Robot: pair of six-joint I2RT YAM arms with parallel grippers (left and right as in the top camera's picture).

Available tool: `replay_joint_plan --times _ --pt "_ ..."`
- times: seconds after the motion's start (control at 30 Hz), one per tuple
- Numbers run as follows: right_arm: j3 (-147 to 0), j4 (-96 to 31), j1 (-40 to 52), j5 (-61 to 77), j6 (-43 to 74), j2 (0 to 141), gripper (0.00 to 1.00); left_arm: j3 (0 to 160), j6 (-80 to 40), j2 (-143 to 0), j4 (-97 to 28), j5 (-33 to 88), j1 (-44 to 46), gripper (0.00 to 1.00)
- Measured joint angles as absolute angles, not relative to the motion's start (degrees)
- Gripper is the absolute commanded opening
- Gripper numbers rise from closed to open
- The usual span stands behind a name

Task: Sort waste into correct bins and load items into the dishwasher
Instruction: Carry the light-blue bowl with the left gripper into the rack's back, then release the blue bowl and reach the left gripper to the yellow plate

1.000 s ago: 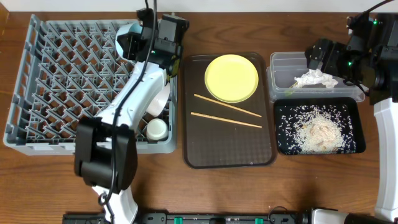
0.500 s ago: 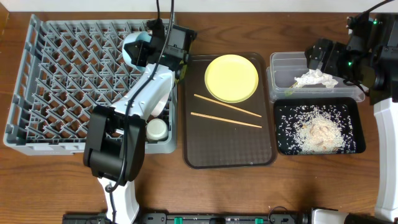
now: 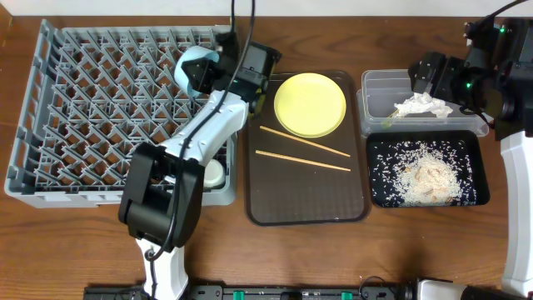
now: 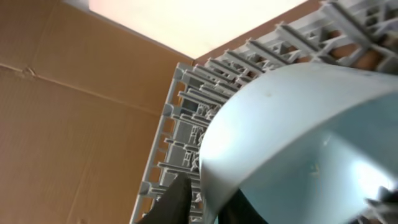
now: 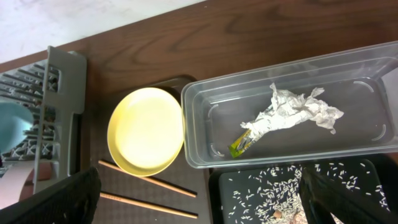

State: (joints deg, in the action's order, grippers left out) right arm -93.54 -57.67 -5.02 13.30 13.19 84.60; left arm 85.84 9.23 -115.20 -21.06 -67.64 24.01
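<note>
Light blue bowl tilted on edge among the pegs of the grey dish rack, at the corner nearest the yellow plate. It sits against the left gripper; whether those jaws pinch its rim cannot be told. Right gripper, jaws spread and empty, hangs near the clear tub holding the crumpled napkin and a green-yellow wrapper, whose print is too small to read. Chopsticks lie with long axes left to right, slightly slanted, on the brown tray. Rice lies in the black tray.

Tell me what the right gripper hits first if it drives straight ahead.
The right gripper likely meets the near wall of the clear tub, by the green wrapper. Depth is unclear; it could be the rim of the black tray.
</note>
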Motion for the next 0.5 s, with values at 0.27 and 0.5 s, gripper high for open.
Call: replay_joint_plan --times 0.27,0.5 --pt "-93.54 -57.65 -5.02 13.28 13.19 84.60 0.99 85.73 7.49 -115.20 -28.16 -59.20 25.52 0.49" --pt "-93.54 -57.67 -5.02 13.30 13.19 84.60 0.99 85.69 5.28 -115.20 -29.61 -47.13 25.52 0.61"
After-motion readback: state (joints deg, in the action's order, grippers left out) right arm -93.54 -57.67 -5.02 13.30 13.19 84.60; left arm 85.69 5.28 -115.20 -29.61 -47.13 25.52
